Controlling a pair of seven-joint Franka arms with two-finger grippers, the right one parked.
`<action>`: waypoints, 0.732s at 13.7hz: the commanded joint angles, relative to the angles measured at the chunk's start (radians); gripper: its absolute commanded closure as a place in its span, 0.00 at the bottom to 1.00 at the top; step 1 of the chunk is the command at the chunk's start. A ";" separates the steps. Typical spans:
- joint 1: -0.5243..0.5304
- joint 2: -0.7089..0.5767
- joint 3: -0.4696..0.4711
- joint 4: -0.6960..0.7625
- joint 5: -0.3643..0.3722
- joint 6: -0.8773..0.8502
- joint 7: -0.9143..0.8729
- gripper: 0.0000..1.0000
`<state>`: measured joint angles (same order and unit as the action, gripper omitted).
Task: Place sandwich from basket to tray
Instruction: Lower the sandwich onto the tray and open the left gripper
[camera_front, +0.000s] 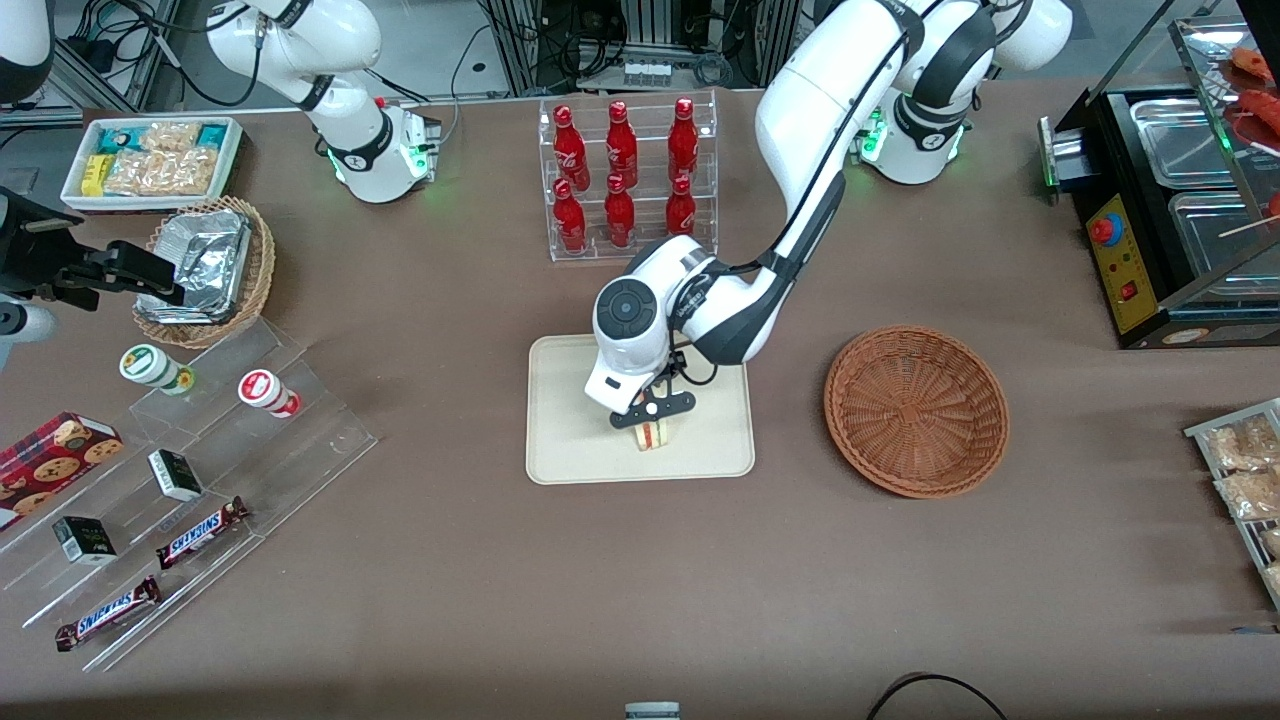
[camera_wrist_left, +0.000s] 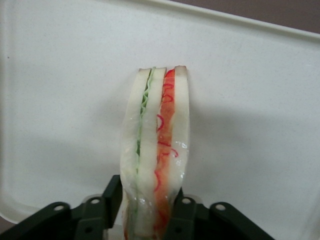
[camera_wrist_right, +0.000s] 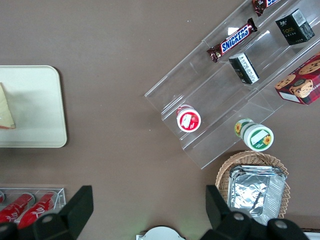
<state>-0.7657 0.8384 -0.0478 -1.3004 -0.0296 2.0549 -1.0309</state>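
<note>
A clear rack (camera_front: 627, 180) holds 6 red bottles (camera_front: 618, 150), farther from the front camera than the middle of the brown bench (camera_front: 450, 590). Toward the parked arm's end sit a white bin of snack packets (camera_front: 152, 160), a tan wicker basket with foil containers (camera_front: 208, 268), and a clear stepped shelf (camera_front: 190, 490) carrying 2 Snickers bars (camera_front: 200, 532), 2 small cups (camera_front: 268, 392) and a cookie box (camera_front: 55, 455). A black food warmer (camera_front: 1170, 210) stands toward the working arm's end.
</note>
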 joint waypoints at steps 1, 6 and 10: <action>0.003 -0.001 0.014 0.041 0.007 -0.025 -0.014 0.00; 0.020 -0.051 0.019 0.069 0.008 -0.064 -0.009 0.00; 0.048 -0.065 0.029 0.133 0.016 -0.162 0.022 0.00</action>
<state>-0.7328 0.7842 -0.0183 -1.1917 -0.0246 1.9370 -1.0237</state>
